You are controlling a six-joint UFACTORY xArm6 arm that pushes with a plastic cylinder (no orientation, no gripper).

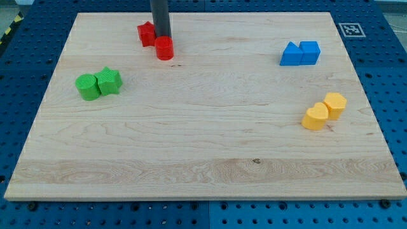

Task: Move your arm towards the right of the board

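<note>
My dark rod comes down from the view's top, and my tip [163,38] rests on the wooden board [203,146] near its top left. The tip sits between two red blocks: a red star-like block [147,34] just to its left and a red cylinder [165,48] just below it, touching or nearly touching both. The board's right side holds two blue blocks [300,53] side by side, and below them a yellow heart-like block [315,117] next to a yellow hexagonal block [334,104].
A green cylinder [88,87] and a green star-like block [109,81] sit together at the board's left. A blue pegboard table [381,63] surrounds the board. A fiducial marker [350,29] lies by the board's top right corner.
</note>
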